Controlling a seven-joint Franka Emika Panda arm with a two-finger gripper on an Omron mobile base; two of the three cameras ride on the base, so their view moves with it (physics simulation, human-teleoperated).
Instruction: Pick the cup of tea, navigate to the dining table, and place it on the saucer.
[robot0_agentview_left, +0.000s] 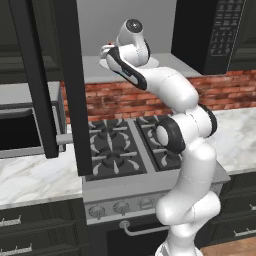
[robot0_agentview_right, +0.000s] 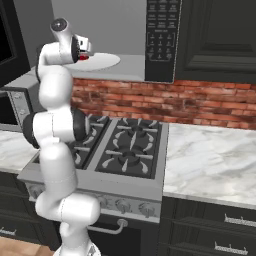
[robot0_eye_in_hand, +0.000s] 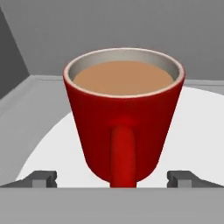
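The cup of tea (robot0_eye_in_hand: 124, 127) sits on a wide white plate (robot0_eye_in_hand: 52, 144), handle at 6 o'clock. Gripper (robot0_eye_in_hand: 113, 178) is spread wide, fingertips (robot0_eye_in_hand: 41, 177) either side of the cup, gripping nothing.

A red cup of tea (robot0_eye_in_hand: 124, 118) stands upright on a white round plate (robot0_eye_in_hand: 52, 144), its handle facing the camera at 6 o'clock. The gripper's (robot0_eye_in_hand: 112, 178) spread fingertips (robot0_eye_in_hand: 41, 178) flank its base at 7 and 5 o'clock.
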